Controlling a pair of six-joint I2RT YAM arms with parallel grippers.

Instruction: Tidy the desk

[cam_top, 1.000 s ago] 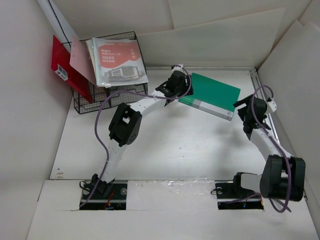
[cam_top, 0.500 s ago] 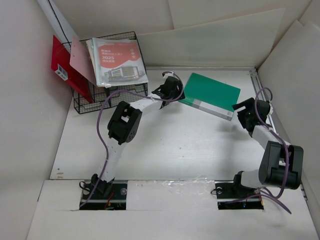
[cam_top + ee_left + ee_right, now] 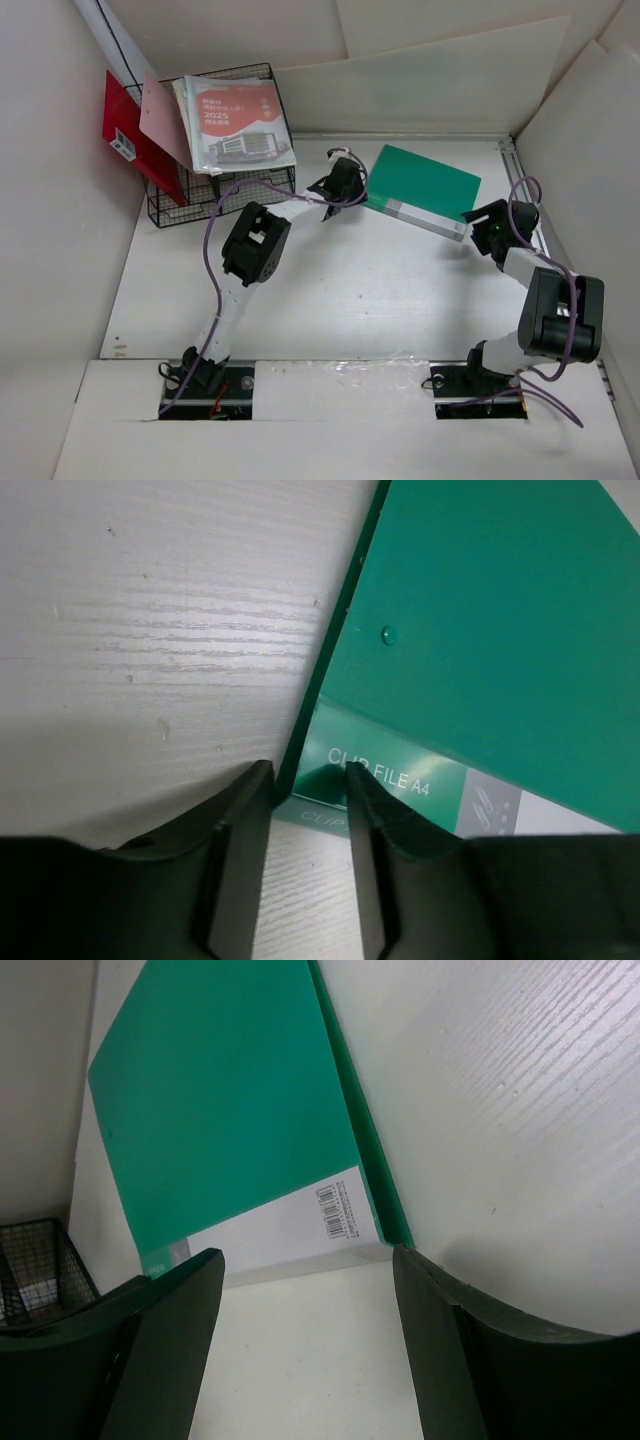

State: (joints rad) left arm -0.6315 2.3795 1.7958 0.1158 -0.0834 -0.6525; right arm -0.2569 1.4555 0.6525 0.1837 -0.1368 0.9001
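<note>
Desk: white matte top, faint wood grain, thin metal rail along the right edge.
- Wire basket, black: stands in the far left corner.
- Green folder, white label strip on its near side: far right quarter, askew to the edges.

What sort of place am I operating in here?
Probably a mock office desk in a test cell: a white desk walled in by upright white boards, a black wire basket of booklets and folders at the far left, and a green clip file on the desk.
</note>
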